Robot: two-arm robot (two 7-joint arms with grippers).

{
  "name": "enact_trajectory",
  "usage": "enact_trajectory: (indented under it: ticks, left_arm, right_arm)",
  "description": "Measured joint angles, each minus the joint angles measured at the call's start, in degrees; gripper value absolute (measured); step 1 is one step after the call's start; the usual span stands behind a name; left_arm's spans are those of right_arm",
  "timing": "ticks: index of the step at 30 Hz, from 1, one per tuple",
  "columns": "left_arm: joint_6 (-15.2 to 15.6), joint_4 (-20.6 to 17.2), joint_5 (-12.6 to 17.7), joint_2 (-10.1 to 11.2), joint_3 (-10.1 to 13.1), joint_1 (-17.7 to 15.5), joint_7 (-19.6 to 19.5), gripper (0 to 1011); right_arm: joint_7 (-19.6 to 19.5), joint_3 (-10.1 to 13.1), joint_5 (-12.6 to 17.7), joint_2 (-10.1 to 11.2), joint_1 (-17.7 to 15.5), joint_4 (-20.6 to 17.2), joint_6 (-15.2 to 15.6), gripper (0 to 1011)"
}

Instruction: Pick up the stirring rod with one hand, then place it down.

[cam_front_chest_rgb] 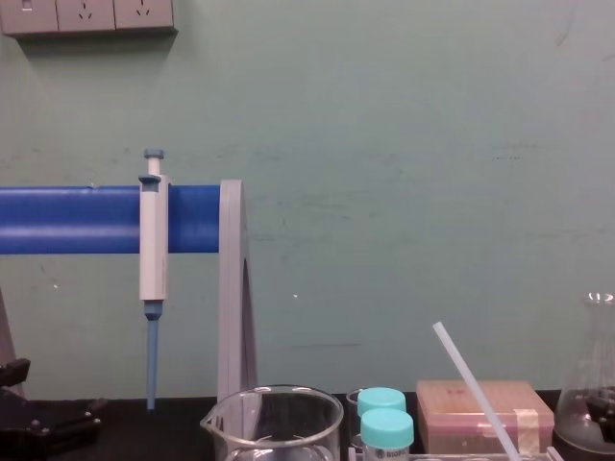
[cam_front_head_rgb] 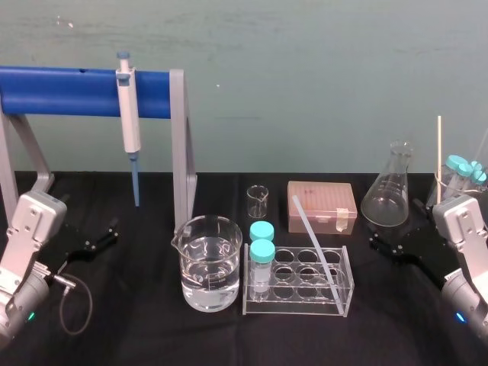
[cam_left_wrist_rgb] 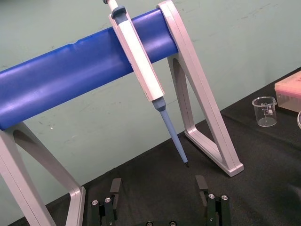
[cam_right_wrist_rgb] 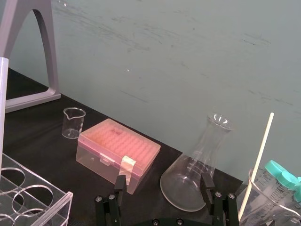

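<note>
**Rod propped on the rack; right gripper nearer, both grippers empty**

The right gripper (cam_right_wrist_rgb: 163, 181) has its fingers (cam_right_wrist_rgb: 121, 184) spread apart, gripping nothing, low over the tabletop (cam_front_head_rgb: 152, 335) just before the flask (cam_front_head_rgb: 387, 194). The rod (cam_front_head_rgb: 316, 255) lies toward its left, aslant over the rack (cam_front_head_rgb: 293, 311), with its long axis running from near-right up to far-left. The left gripper (cam_left_wrist_rgb: 158, 183), fingers also apart, sits by the pipette stand (cam_front_head_rgb: 181, 145), well apart from the rod. Judged from this, the right arm has the shorter reach.
</note>
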Motion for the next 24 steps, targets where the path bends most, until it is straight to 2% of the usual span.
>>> enact_trajectory:
  ticks: [11, 15, 19, 23, 24]
  left_arm:
    - [0.0, 0.0, 0.0, 0.0, 0.0, 0.0, 0.0, 1000]
    - [0.0, 0.0, 0.0, 0.0, 0.0, 0.0, 0.0, 1000]
    - [0.0, 0.0, 0.0, 0.0, 0.0, 0.0, 0.0, 1000]
    - [0.0, 0.0, 0.0, 0.0, 0.0, 0.0, 0.0, 1000]
    - [0.0, 0.0, 0.0, 0.0, 0.0, 0.0, 0.0, 1000]
  right_arm:
    - [0.08, 0.08, 0.03, -0.02, -0.03, -0.01, 0.01, 1000]
    - [1.4, 1.45, 1.58, 0.06, -0.39, -0.99, 0.48, 1000]
    - [6.04, 3.94, 6.4, 0.98, -1.33, -4.91, 3.04, 1000]
    - [9.95, 4.92, 10.02, 1.69, -1.9, -7.95, 5.74, 1000]
    - [12.16, 5.31, 11.88, 2.04, -2.04, -9.26, 7.34, 1000]
